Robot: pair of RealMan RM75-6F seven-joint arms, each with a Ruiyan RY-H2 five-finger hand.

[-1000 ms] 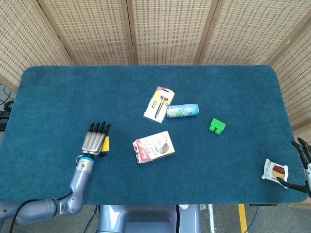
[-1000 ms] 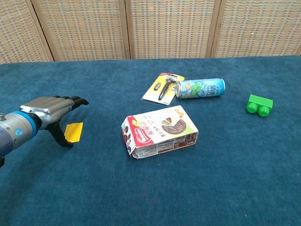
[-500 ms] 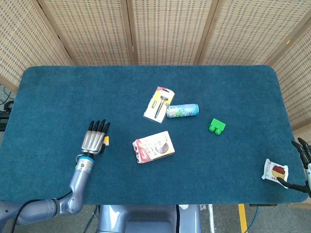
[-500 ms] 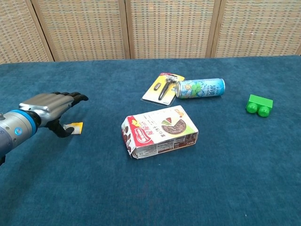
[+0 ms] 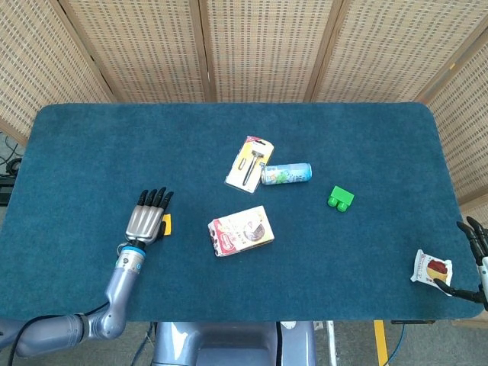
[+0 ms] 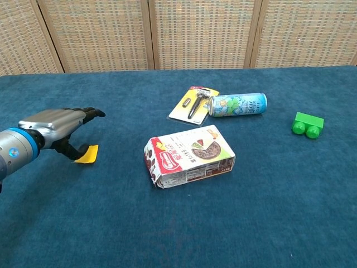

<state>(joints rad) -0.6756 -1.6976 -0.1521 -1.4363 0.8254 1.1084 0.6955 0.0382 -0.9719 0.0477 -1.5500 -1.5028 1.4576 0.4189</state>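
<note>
Beside the brushed-metal left hand (image 6: pixel 56 125) lay a matt yellow card (image 6: pixel 87 154) on rough, napped blue cloth (image 6: pixel 167 234).

Yellow card (image 6: pixel 87 153), green block (image 6: pixel 307 125)

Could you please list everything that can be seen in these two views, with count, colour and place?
table: one, covered in dark blue cloth, fills both views
yellow card: one, yellow, near left, at the left hand
food box: one, white and red, centre, lying flat
razor pack: one, yellow-backed, beyond the box
drink can: one, light blue, on its side right of the razor pack
toy brick: one, green, right side
snack packet: one, white and red, near right corner
screen: woven tan panels behind the table
left hand: grey, thumb touching the yellow card
right hand: dark, at the right edge by the snack packet
</note>
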